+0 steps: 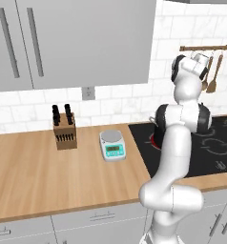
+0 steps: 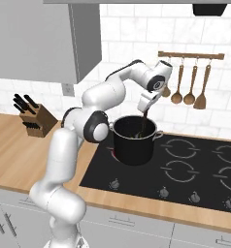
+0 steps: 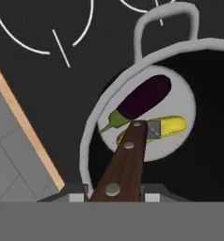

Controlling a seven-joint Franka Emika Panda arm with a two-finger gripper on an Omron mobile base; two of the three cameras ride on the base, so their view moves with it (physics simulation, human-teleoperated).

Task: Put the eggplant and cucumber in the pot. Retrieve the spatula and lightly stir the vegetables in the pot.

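Over the pot [image 2: 133, 141], the gripper [image 2: 145, 115] is holding the spatula [image 3: 128, 160] by its handle, blade pointing down. Eggplant [image 3: 143, 100] and cucumber [image 3: 169, 126] are lying side by side, long axes roughly parallel.

two base cameras look forward and down from behind the arm, one from its left, one from its right; both take in the cooktop [image 2: 195, 164] and the pot [image 2: 133, 140]. the hand camera peers steeply and closely into the pot [image 3: 132, 117].
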